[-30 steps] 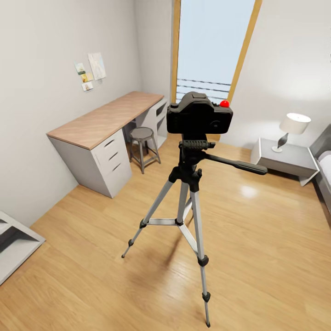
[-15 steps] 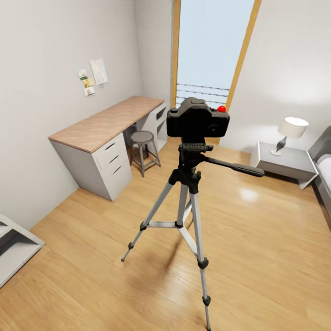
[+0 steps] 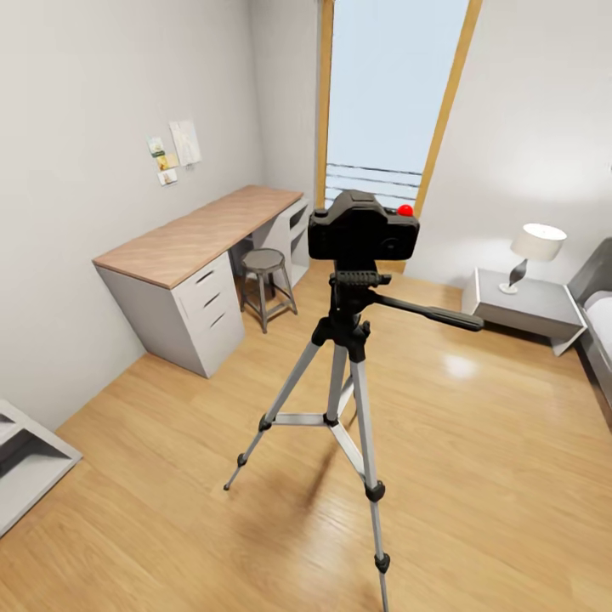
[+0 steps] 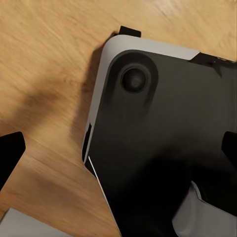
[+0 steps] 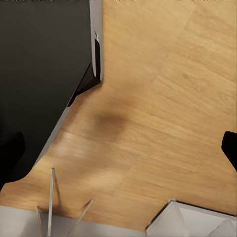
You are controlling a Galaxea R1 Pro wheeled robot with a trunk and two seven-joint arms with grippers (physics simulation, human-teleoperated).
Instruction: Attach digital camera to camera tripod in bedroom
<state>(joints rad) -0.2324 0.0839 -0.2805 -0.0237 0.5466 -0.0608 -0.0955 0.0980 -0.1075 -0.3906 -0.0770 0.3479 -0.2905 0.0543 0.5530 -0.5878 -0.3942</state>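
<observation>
The digital camera (image 3: pixel 364 228), black with a red button on top, sits on the head plate of the camera tripod (image 3: pixel 348 340) in the middle of the bedroom's wood floor. The tripod stands upright on three spread silver legs, its long black pan handle (image 3: pixel 433 314) pointing right. In the left wrist view my left gripper (image 4: pixel 118 153) is open, black fingertips (image 4: pixel 11 153) at both edges, over the robot's dark base (image 4: pixel 163 128) and the floor. In the right wrist view my right gripper (image 5: pixel 118 148) is open too, with only floor between its fingers.
A wood-topped desk (image 3: pixel 200 234) with grey drawers and a metal stool (image 3: pixel 265 276) stand at the left wall. The tall window (image 3: pixel 387 93) is behind the tripod. A nightstand (image 3: pixel 527 310) with a lamp (image 3: pixel 529 251) and a bed edge (image 3: pixel 599 314) are at right; a grey shelf (image 3: pixel 25 459) lies lower left.
The whole head view has drawn back a little, so the tripod and camera look slightly smaller and lower. The camera stays seated on the tripod; nothing in the room has moved.
</observation>
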